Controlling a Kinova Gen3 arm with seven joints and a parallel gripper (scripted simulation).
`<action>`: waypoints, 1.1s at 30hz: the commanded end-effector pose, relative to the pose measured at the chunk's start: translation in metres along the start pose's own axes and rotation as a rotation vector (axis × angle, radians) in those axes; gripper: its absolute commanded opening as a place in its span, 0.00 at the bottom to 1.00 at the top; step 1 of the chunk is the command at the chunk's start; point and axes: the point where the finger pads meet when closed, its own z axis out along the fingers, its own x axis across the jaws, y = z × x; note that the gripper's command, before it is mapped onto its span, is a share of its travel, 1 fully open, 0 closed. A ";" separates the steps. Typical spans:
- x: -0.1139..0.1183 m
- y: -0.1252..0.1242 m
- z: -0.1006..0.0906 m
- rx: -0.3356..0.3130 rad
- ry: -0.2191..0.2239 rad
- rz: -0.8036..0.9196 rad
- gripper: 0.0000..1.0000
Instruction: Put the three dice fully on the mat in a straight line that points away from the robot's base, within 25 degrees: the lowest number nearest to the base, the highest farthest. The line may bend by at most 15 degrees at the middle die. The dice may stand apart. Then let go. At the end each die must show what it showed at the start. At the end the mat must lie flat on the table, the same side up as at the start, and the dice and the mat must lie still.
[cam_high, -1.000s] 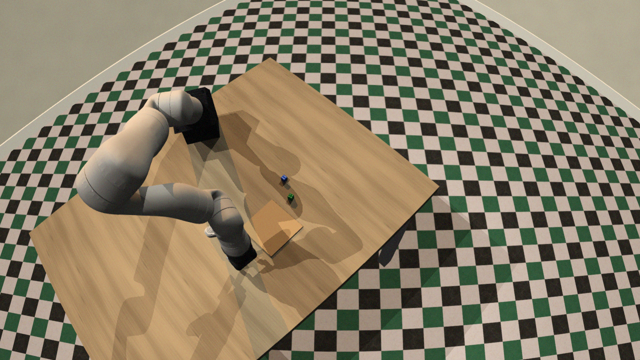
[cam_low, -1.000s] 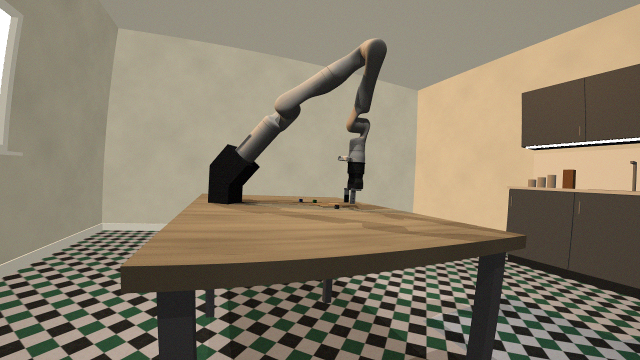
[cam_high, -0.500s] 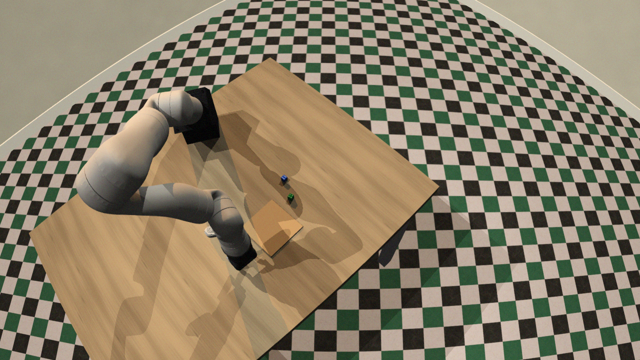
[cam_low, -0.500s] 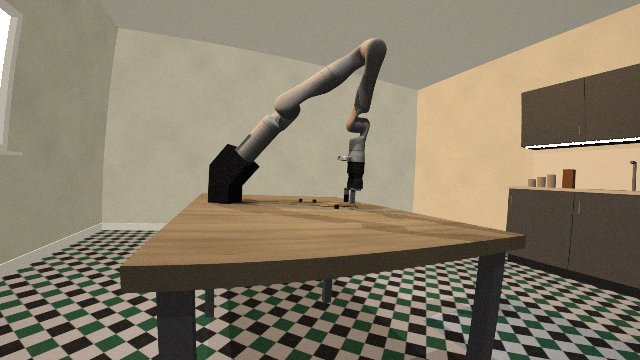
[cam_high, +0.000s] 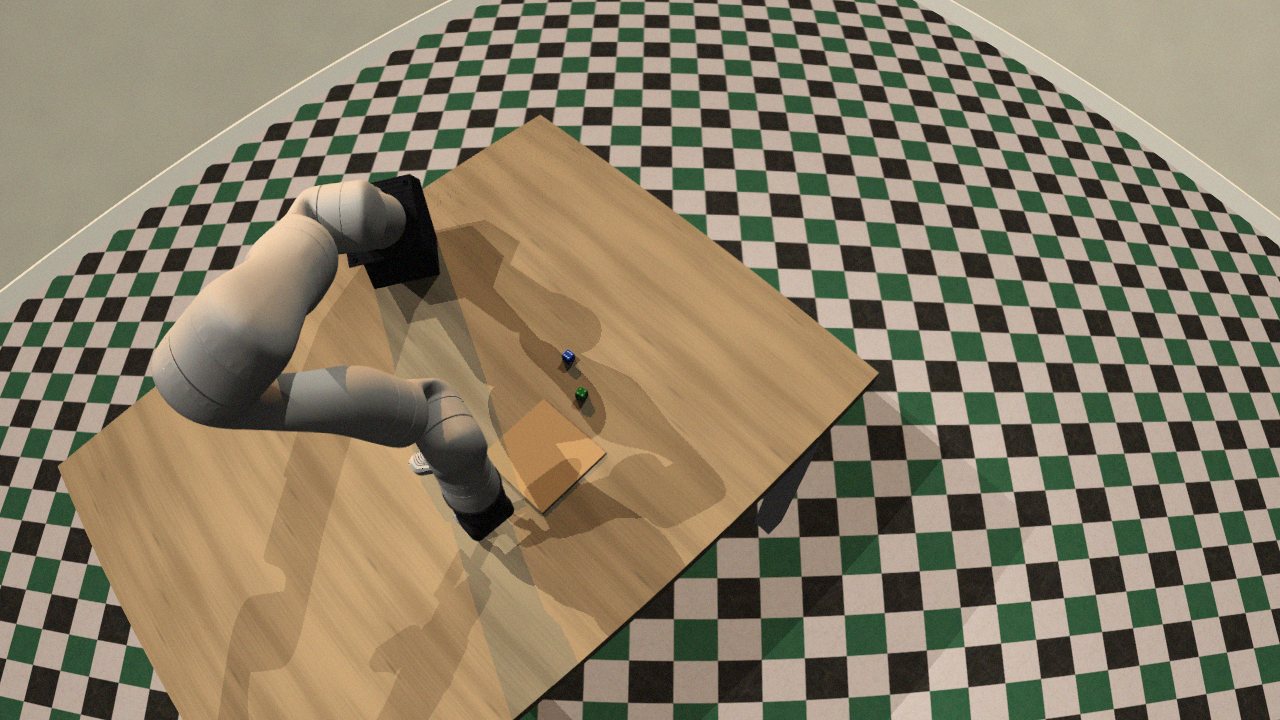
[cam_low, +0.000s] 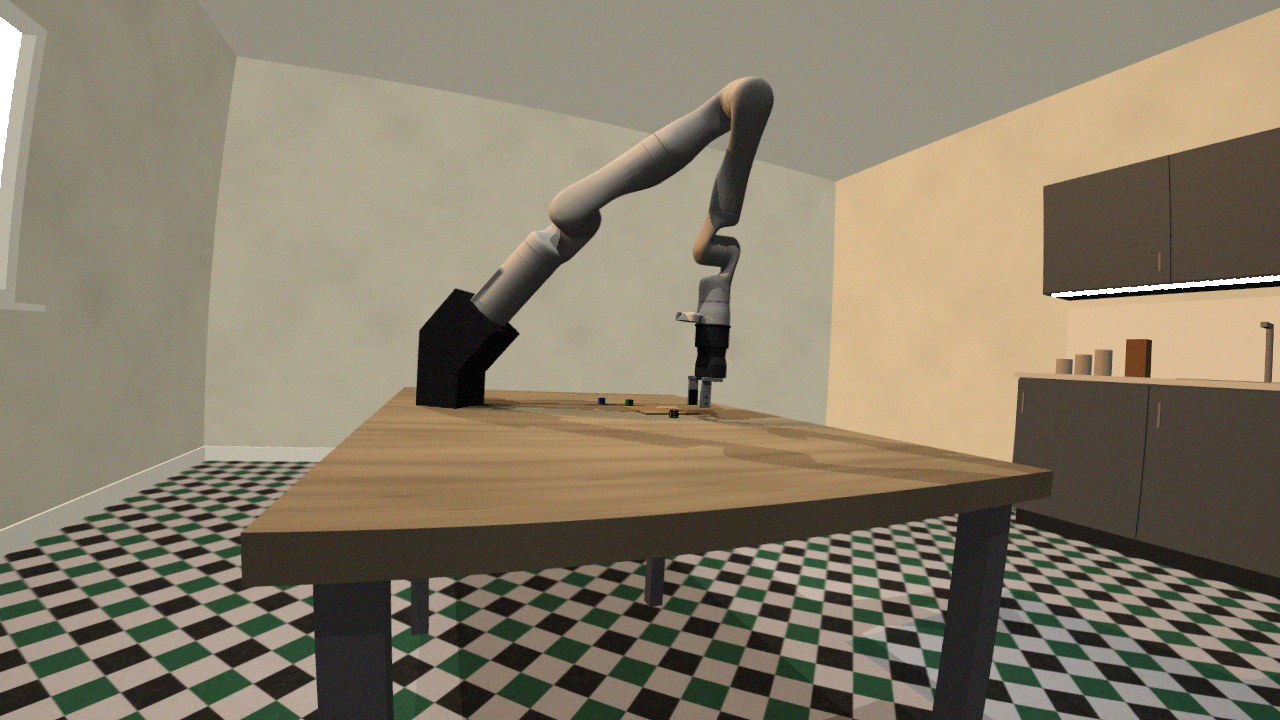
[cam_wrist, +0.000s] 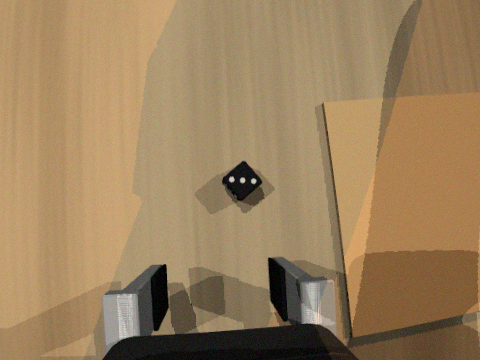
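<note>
A black die (cam_low: 674, 413) (cam_wrist: 242, 181) showing three pips on top lies on the table, left of the mat (cam_high: 537, 438) (cam_wrist: 430, 175) in the wrist view. The arm hides it in the top view. The flat orange-brown mat bears no die. A green die (cam_high: 581, 394) (cam_low: 629, 402) lies just beyond the mat's edge. A blue die (cam_high: 568, 357) (cam_low: 601, 401) lies farther off, nearer the base. Their top numbers are too small to tell. My gripper (cam_low: 699, 404) (cam_wrist: 218, 283) is open and empty, low over the table; the black die is ahead of the fingers in the wrist view, not between them.
The robot's black base (cam_high: 413, 246) (cam_low: 447, 358) stands at the table's far edge in the top view. The wooden table (cam_high: 716, 358) (cam_low: 537, 465) carries dark arm shadows, some across the mat. Counters and cupboards stand away from the table.
</note>
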 end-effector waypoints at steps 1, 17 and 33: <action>0.000 0.000 0.000 -0.001 0.000 0.000 1.00; 0.012 0.000 0.000 -0.001 0.000 0.000 1.00; 0.069 -0.004 0.000 -0.001 0.000 0.000 1.00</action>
